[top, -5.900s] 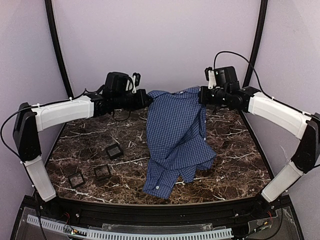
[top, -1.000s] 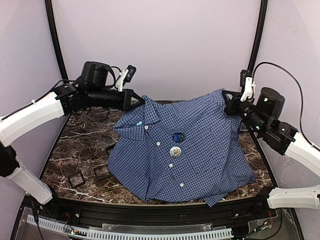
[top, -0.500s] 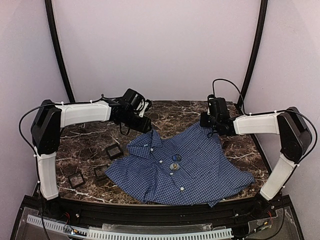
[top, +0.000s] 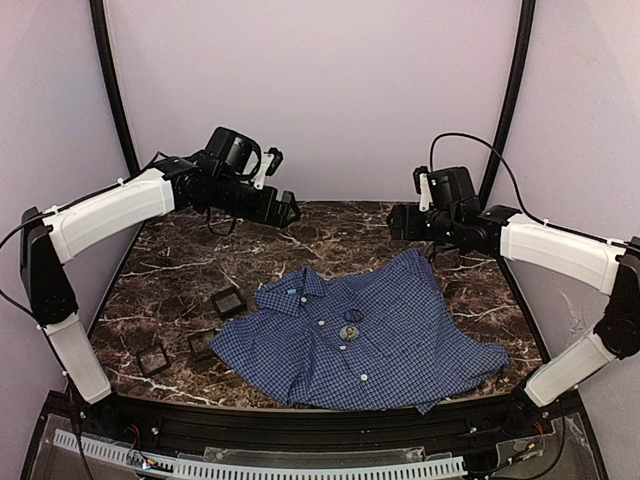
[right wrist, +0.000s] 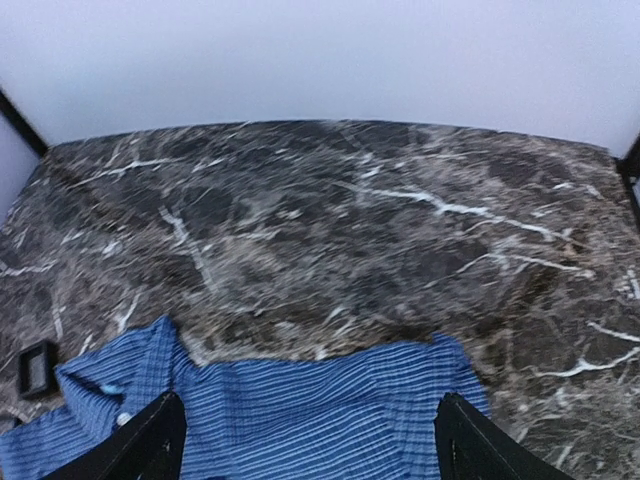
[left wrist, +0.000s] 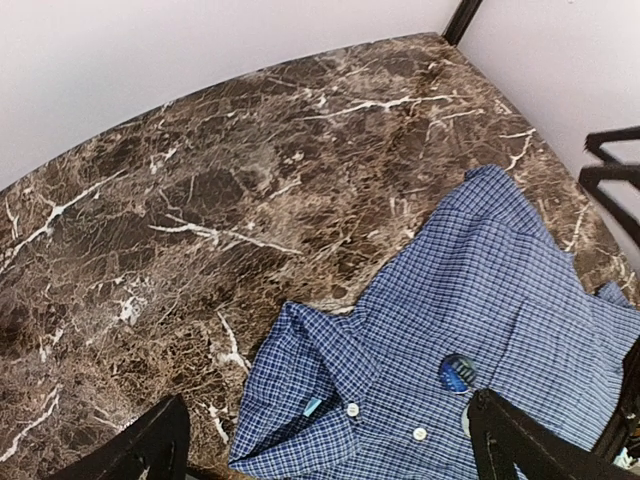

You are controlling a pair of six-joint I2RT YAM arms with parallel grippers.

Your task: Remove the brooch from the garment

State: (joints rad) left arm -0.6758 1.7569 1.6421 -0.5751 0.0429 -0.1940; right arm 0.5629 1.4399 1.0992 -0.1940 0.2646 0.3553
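Observation:
The garment (top: 380, 335), a blue-and-white checked shirt, lies spread flat on the marble table, collar to the left, buttons up. A round blue brooch (top: 353, 315) is pinned beside the button line, and a paler round one (top: 348, 332) sits just below it. My left gripper (top: 290, 210) hangs open above the table behind the collar, holding nothing. My right gripper (top: 392, 222) hangs open behind the shirt's far edge, also empty. The left wrist view shows the collar, the shirt (left wrist: 500, 300) and the blue brooch (left wrist: 457, 372) between open fingers (left wrist: 150, 450). The right wrist view shows only the shirt's far edge (right wrist: 300, 420).
Three small black boxes (top: 229, 300) (top: 204, 344) (top: 153, 358) sit on the table left of the shirt; one of them (right wrist: 37, 368) shows in the right wrist view. Pale walls and black posts (top: 110, 90) close in the back and sides. Bare marble (top: 340, 235) lies behind the shirt.
Both grippers held the shirt up by its shoulders, lowered it flat onto the table, then opened, let go and rose back away from it.

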